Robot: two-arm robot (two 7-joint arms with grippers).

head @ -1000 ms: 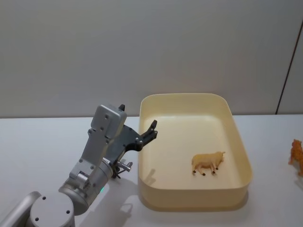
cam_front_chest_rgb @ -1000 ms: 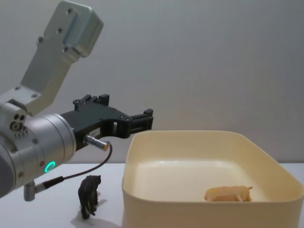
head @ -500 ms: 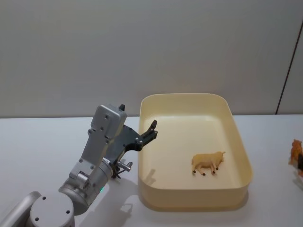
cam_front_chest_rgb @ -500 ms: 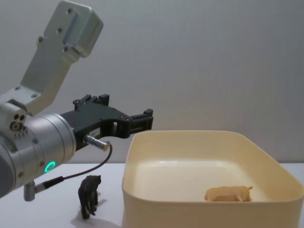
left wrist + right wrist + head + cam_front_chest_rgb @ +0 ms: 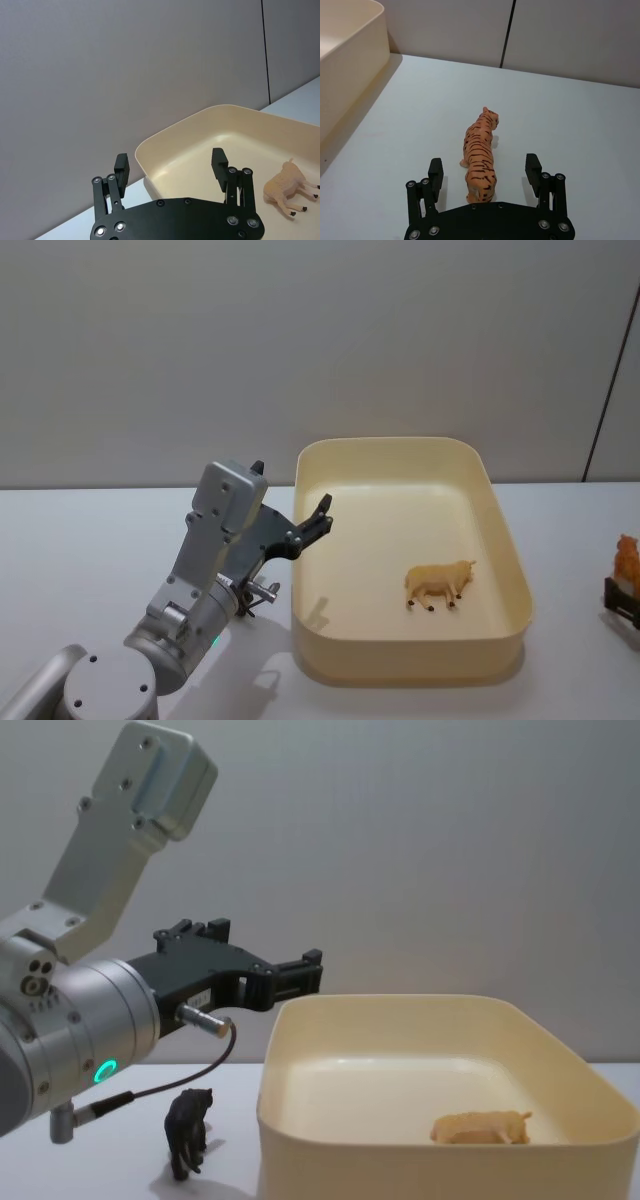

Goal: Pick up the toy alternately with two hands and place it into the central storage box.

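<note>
Right gripper (image 5: 484,163) newly around tiger (image 5: 479,150)

tan toy animal (image 5: 438,583) lies on its side inside the cream storage box (image 5: 410,660); striped tiger (image 5: 480,160) stands well right, black figure (image 5: 189,1131) just left.

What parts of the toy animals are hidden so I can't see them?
Tiger: head view, cut off by the right edge; legs behind the right hand.
Tan animal: chest view, legs behind the near wall of the box.
Black animal: chest view, too dark and small to tell its kind.
</note>
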